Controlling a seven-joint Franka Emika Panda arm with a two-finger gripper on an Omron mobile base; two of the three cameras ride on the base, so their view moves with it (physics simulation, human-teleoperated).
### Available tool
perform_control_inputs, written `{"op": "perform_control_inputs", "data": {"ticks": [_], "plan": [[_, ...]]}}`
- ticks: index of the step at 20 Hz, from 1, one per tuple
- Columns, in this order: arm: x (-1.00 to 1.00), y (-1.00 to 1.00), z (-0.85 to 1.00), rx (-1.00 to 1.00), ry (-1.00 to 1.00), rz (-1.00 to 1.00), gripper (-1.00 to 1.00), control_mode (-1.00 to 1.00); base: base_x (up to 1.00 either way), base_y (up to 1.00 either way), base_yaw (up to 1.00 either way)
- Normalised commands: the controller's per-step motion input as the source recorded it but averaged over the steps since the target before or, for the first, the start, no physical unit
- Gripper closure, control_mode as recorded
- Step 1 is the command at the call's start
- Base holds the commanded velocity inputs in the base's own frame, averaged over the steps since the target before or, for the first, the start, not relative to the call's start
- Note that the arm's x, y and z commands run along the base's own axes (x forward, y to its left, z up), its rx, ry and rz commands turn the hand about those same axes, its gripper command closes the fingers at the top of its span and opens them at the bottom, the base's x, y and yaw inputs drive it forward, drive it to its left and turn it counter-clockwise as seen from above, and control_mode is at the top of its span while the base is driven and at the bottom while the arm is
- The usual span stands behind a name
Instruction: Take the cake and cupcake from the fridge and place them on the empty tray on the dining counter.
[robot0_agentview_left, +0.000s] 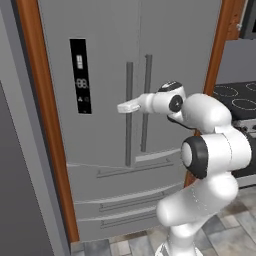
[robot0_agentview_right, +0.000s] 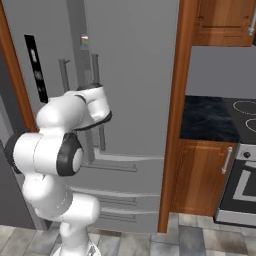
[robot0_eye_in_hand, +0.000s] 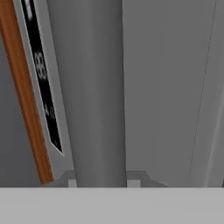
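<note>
Left base view: the grey fridge stands slightly open, left door ajar, right door closed, its two long handles side by side at the centre seam and its black display panel left of them. The gripper reaches level to the left-door handle and sits right at it, about midway up. Whether the jaws are wrapped around the bar or just beside it I cannot tell. In the hand view that handle stands very close, with the display panel to its left. Right of the fridge is a stovetop.
</note>
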Motion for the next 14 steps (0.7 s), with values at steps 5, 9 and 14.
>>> {"op": "perform_control_inputs", "data": {"ticks": [5, 9, 14], "plan": [[-0.99, 1.00, 0.25, -0.04, 0.15, 0.40, 1.00, -1.00, 0.00, 0.00, 0.00], [-0.53, 0.88, 0.19, -0.10, 0.20, 0.30, 1.00, -1.00, 0.00, 0.00, 0.00], [-0.49, 0.20, 0.28, -0.03, 0.22, 0.23, 1.00, -1.00, 0.00, 0.00, 0.00]]}}
